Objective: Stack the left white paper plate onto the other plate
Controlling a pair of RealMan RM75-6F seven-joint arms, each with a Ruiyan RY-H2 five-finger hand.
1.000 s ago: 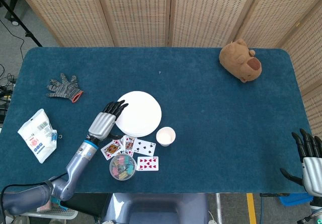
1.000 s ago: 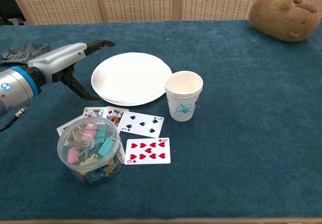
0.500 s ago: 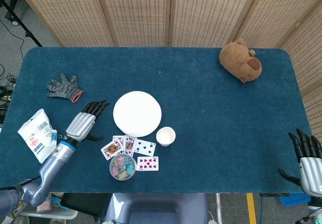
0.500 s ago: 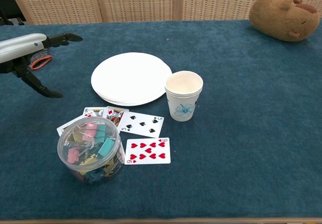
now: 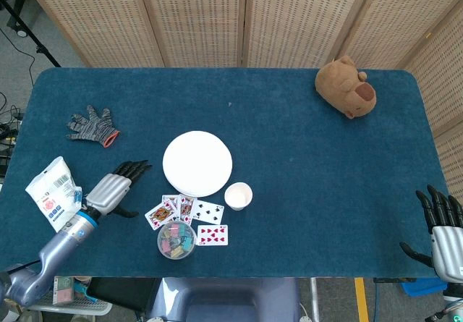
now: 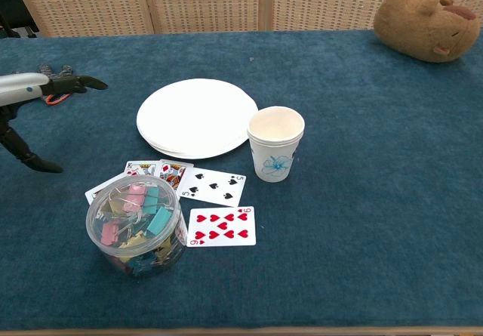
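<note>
The white paper plates (image 5: 197, 163) lie stacked in one pile at the table's middle; the chest view shows the layered rim of the stack (image 6: 198, 118). My left hand (image 5: 110, 190) hovers left of the stack, apart from it, fingers spread and holding nothing; in the chest view its fingers, thumb and part of its silver body show at the left edge. My right hand (image 5: 443, 234) hangs off the table's front right corner, fingers spread, empty.
A paper cup (image 6: 275, 143) stands right of the plates. Playing cards (image 6: 211, 185) and a tub of clips (image 6: 136, 223) lie in front of them. A grey glove (image 5: 91, 126) and a white packet (image 5: 53, 193) sit at the left, a brown plush toy (image 5: 346, 87) far right.
My left hand has drawn back from the plate stack's left rim, moving left and toward the table's front edge. The plates have stayed put. The right hand has barely shifted.
</note>
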